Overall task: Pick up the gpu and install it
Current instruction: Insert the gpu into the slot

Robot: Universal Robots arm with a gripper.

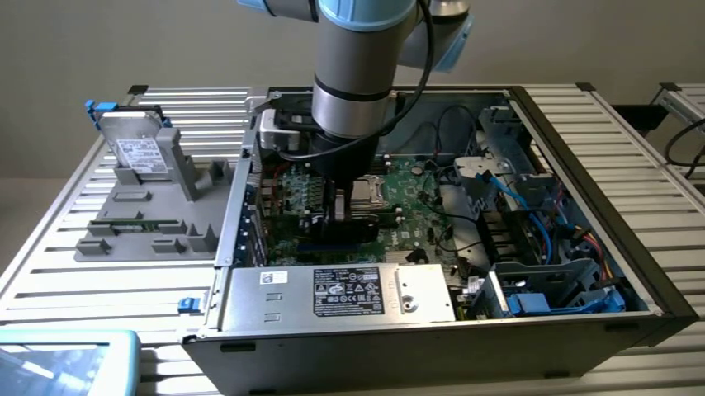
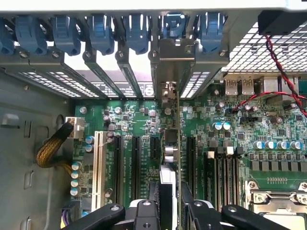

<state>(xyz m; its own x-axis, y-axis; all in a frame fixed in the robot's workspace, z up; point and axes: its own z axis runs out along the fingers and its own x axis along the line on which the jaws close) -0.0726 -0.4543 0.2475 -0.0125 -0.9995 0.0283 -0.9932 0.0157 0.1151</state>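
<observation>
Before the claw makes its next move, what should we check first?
1. The claw is squeezing the card: ok.
2. The card stands on edge above the green board: ok.
3. The card's metal end is up against the back wall: ok.
4. The card is pushed all the way down: cannot tell.
5. The red and black wires are away from the card: ok.

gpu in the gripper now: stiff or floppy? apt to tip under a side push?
Probably stiff: the gpu runs as a straight thin edge from the gripper, no sag. Likely light for its size, being that thin. Standing edge-on over the motherboard, it would probably flex or tilt under a side push.
</observation>
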